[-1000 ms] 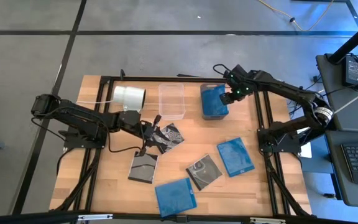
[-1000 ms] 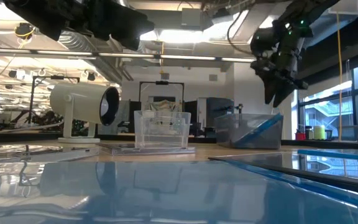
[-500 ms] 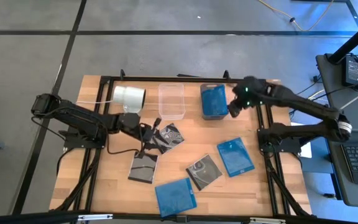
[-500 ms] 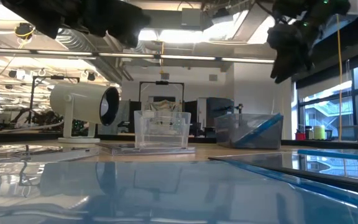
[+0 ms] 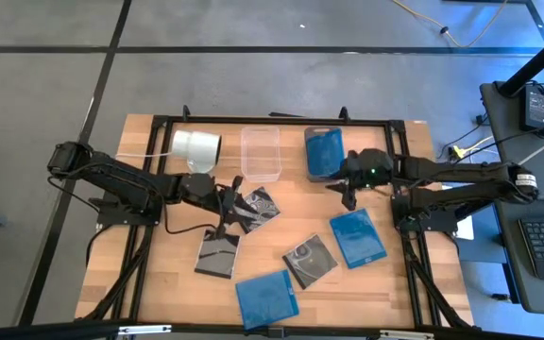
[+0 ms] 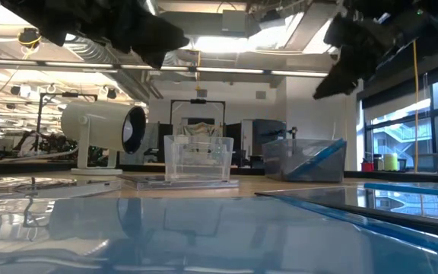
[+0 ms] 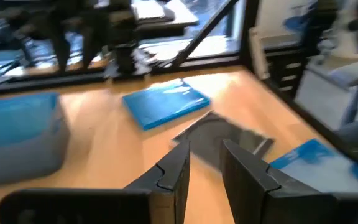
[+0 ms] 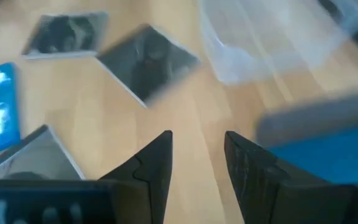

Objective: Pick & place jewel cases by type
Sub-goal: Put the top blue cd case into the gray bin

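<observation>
1. Hovering beside the blue-filled bin (image 5: 326, 153), the right tool (image 5: 347, 191) is open and empty.
2. Next: reach the blue case (image 5: 357, 237) just beyond.
3. Left tool (image 5: 223, 201), open, hangs over a swirl case (image 5: 256, 208).

Bright even overhead light, ceiling glare in low view, both wrist views motion-blurred

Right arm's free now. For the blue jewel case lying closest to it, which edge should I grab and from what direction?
Come straight down with the right gripper, open now, on the blue jewel case. It lies flat on the table, apart from the dark swirl case, so probably pinch across two opposite edges near the middle. It sits turned slightly, so rotate the wrist to match its edges.
</observation>
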{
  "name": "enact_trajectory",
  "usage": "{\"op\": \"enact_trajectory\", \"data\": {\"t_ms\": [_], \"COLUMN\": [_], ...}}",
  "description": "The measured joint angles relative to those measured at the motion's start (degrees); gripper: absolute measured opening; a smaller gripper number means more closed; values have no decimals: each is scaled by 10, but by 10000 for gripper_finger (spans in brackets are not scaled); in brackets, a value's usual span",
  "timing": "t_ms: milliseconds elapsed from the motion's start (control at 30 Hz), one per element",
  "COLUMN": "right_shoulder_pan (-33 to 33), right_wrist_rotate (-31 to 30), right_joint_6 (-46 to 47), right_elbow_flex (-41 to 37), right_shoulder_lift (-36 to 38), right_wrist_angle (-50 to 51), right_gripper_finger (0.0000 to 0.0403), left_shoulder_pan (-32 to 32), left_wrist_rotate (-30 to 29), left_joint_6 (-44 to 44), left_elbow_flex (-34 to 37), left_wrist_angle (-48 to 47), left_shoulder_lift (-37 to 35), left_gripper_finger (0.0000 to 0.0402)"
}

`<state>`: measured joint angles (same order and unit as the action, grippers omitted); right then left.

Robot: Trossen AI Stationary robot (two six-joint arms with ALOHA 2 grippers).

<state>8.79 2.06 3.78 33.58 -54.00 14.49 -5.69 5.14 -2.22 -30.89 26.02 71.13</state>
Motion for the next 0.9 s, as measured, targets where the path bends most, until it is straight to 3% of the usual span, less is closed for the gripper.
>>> {"op": "enact_trajectory", "data": {"t_ms": [300, 567, 900], "right_shoulder_pan": [-60, -85, -97], "right_wrist_rotate": [13, 30, 56], "right_joint_6": [-16, -45, -84], "right_elbow_flex": [-65, -107, -111], "right_shoulder_lift": [-8, -35, -79], "right_wrist_angle": [-204, -301, -340], "right_gripper_finger": [149, 149, 150], "left_shoulder_pan": [0, 0, -2], "left_wrist_rotate": [-3, -8, -39], "left_joint_6": [0, 0, -3], "left_elbow_flex": [0, 0, 0], "left_wrist_angle": [-1, -1, -1], "left_shoulder_lift": [0, 0, 0], "left_gripper_finger": [83, 89, 172]}}
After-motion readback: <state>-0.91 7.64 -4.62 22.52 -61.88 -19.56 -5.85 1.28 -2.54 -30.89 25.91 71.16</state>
